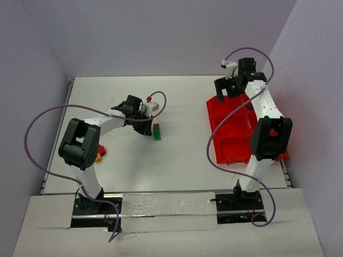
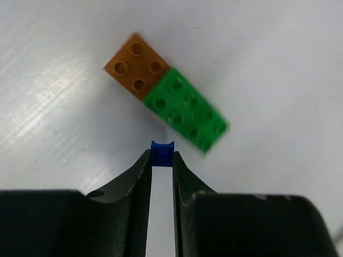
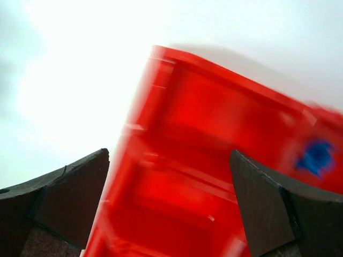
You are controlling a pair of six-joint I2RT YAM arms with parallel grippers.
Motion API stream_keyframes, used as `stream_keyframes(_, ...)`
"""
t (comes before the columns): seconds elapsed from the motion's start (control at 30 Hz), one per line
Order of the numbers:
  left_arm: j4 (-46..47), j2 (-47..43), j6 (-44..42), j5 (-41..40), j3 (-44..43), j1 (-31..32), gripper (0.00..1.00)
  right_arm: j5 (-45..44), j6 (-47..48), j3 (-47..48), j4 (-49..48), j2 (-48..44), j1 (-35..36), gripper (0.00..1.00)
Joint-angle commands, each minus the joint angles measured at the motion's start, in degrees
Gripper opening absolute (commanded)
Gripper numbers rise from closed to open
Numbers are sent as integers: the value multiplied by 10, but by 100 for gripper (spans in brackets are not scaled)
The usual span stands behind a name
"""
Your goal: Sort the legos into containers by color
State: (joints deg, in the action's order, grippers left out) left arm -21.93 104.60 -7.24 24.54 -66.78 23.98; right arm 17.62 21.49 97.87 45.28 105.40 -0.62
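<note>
1. Between the fingertips of the left gripper [image 2: 162, 160], in the left wrist view, sits a small blue lego [image 2: 162, 152]. The two dark jaws are drawn close and pinch it from either side, with only its upper part showing above the tips. Whether it rests on the table [image 2: 278, 59] cannot be told.
2. Just beyond it, toward 1 o'clock, a green brick [image 2: 187, 113] lies flat on the white surface, studs up.
3. An orange brick [image 2: 136, 67] butts against the green brick's 10 o'clock end, so the pair forms one slanted strip.
4. In the top view the left gripper hangs left of the table's middle, and the two-colour strip lies just beside it at about 4 o'clock.
5. Some red and yellow bits [image 1: 100, 153] lie well apart from that gripper, at about 8 o'clock, close to the left arm's elbow.
6. The red tray [image 1: 230, 150] stands at the table's 3 o'clock side, partly hidden by the right arm.
7. The right gripper [image 3: 169, 160] hovers over the tray's far end, near its 11 o'clock corner. Its jaws stand wide apart with nothing between them.
8. The right wrist view is blurred. It shows red compartments below and a blue piece [image 3: 316, 158] in a compartment at the 3 o'clock edge.
</note>
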Motion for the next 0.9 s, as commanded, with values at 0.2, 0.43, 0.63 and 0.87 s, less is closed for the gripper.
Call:
stream_keyframes(0.2,-190,-123,-90,484,-74,-39,2,260,157,-23,33,-131,123,94)
stream_keyframes(0.43,-550,-45,-427,644,-147,-46,1,337,278,-85,24,-234,197,73)
stream_keyframes(0.63,-566,-43,-445,669,-129,-51,1,353,356,-83,87,-233,280,66)
stream_keyframes(0.87,-566,-53,-435,681,-125,-51,1,300,356,-100,69,-211,389,63)
